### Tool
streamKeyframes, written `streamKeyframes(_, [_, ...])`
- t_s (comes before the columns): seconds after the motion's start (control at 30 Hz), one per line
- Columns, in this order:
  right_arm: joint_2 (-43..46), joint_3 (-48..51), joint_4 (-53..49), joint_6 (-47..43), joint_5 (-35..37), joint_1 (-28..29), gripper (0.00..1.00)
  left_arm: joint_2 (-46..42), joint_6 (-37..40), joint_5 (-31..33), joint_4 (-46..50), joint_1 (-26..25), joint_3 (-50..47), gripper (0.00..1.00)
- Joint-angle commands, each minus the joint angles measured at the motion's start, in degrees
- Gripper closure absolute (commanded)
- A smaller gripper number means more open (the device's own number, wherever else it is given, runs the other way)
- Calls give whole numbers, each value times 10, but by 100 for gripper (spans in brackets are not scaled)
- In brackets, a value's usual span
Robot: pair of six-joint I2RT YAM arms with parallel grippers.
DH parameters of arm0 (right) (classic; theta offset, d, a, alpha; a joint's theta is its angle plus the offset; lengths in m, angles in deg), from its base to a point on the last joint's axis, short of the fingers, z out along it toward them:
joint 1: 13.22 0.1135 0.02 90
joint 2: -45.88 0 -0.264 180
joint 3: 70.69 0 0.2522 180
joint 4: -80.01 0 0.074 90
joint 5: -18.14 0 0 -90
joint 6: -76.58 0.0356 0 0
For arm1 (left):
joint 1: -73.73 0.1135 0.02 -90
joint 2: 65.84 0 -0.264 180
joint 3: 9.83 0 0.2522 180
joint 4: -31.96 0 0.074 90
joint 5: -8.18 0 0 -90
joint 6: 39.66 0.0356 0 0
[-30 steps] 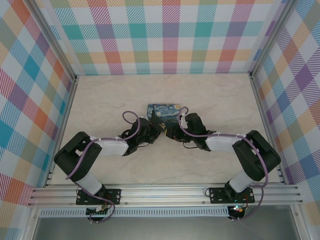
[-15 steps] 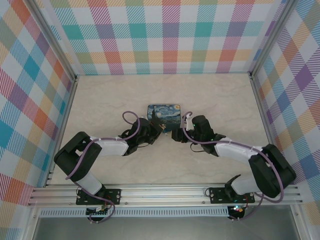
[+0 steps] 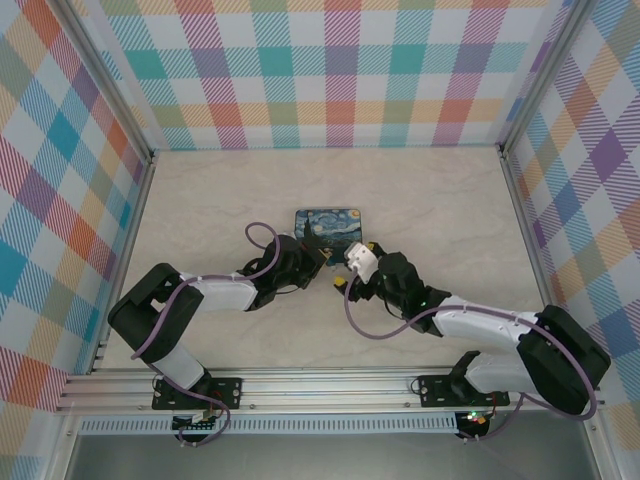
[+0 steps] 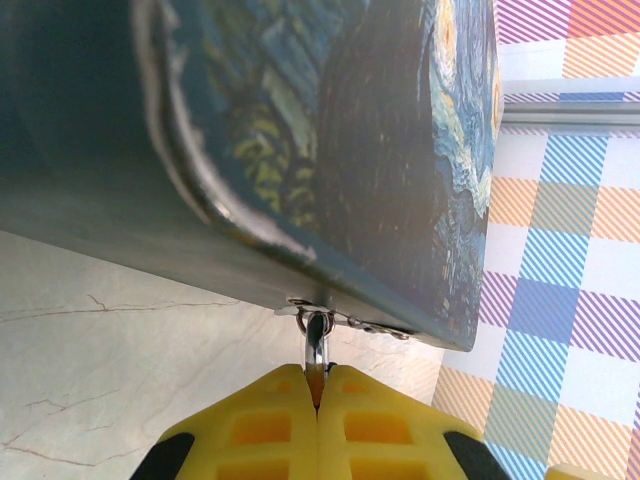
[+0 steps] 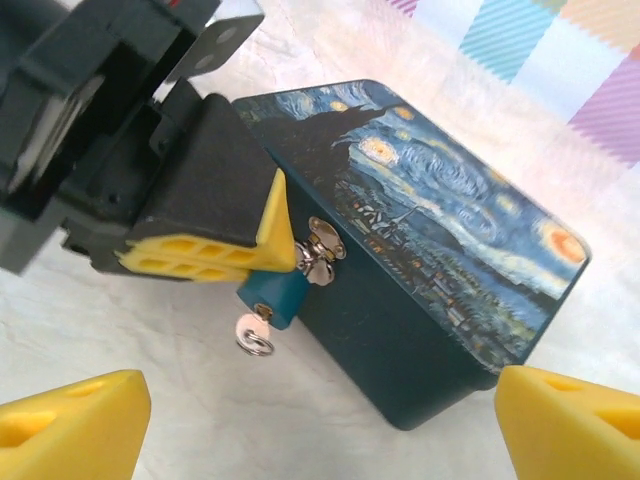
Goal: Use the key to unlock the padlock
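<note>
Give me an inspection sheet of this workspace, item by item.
surface: pale marbled table, no spills seen.
job's things: blue padlock hangs from the hasp of the painted tin; the key sits in the padlock's underside, apparently inserted.
clutter: nothing seen.
grippers: left gripper shut on the padlock's shackle; right gripper open, apart from the key.
cables: purple cables looped along both arms.
surroundings: plaid walls on three sides; aluminium rail at the near edge.
</note>
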Motion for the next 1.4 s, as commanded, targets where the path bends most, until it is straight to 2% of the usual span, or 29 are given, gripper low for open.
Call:
streamKeyframes(0.0, [-7,22,60,-143,43,12,9,-17,-8,-9,-8,1,20,100])
streamKeyframes(0.2, [-56,11,84,-186,74,29,11,-15,-10,-10,-8,2,20,100])
streamKeyframes(0.43, [-122,-24,100,-146,77,38,37,-15,-10,-11,-6,2,20,100])
streamKeyframes(0.6, [-153,-39,132,-118,66,38,50,-15,-11,-11,-6,2,20,100])
streamKeyframes(0.83, [-187,-46,154,-107,76,38,59,-19,-12,-10,-3,2,18,100])
streamKeyframes(1.13, [-178,-46,146,-95,78,38,72,-18,-12,-10,-1,2,20,100])
streamKeyframes(1.37, [-170,-46,136,-86,72,38,77,-15,-12,-12,2,2,23,100])
